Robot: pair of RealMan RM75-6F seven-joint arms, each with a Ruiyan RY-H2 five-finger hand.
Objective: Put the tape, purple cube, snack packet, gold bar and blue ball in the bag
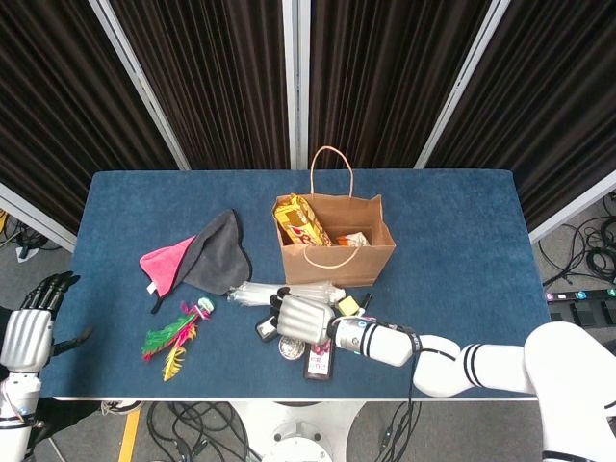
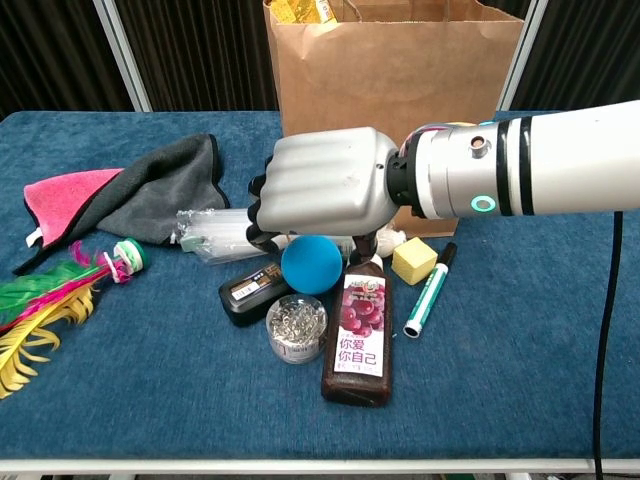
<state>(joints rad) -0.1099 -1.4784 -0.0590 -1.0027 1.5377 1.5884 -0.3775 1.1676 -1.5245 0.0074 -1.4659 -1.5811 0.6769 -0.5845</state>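
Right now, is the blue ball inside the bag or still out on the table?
Out. The blue ball lies on the table before the bag, beneath the right hand.

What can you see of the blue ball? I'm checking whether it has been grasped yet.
The blue ball is a plain, matte, smooth sphere, foam or rubber by its look. It sits on the blue table, in front of the bag. The right hand hovers above it with fingers curled down beside it; no grip is visible. A black device lies close to its lower left.
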